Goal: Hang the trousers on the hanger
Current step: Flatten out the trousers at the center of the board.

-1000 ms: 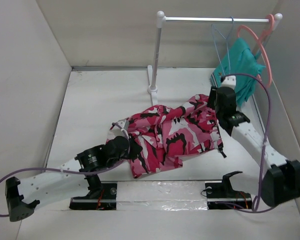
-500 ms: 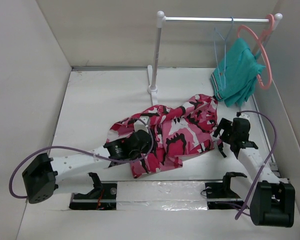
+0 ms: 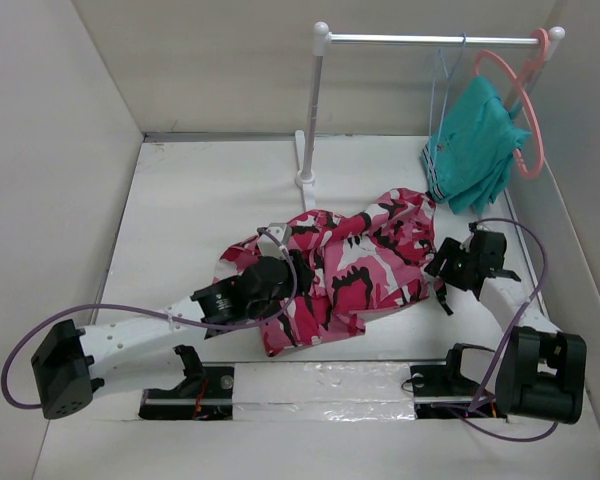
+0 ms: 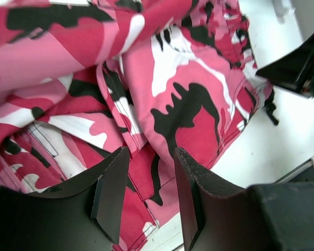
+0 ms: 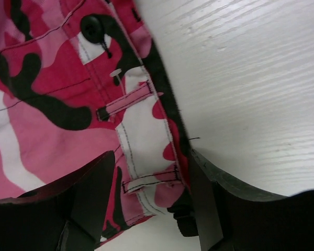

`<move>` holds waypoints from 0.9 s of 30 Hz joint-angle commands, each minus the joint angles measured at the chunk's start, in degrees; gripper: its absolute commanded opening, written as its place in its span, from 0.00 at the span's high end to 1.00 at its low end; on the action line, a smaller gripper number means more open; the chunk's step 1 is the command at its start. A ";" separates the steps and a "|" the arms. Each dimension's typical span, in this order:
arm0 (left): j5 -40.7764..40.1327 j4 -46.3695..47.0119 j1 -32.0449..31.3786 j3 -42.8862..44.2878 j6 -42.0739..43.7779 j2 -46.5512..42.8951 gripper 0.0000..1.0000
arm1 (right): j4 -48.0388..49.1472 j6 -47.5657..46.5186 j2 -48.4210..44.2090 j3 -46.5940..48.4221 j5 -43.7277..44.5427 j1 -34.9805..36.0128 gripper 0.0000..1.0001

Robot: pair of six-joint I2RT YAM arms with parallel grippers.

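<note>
Though invisible overhead, button [image 5: 92, 23] on trousers [image 5: 42, 130]

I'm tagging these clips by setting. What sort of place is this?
Probably a lab test cell, not a home: plain white walls box in a table, two robot arms are bolted at its edge, and a small clothes rail stands on it.

No legible text, label, brand, number or sign in any view.
</note>
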 commanded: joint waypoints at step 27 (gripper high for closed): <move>1.72 4.15 8.08 -7.22 2.32 -14.88 0.65 | -1.28 -0.56 -2.16 4.48 -6.53 -21.60 1.00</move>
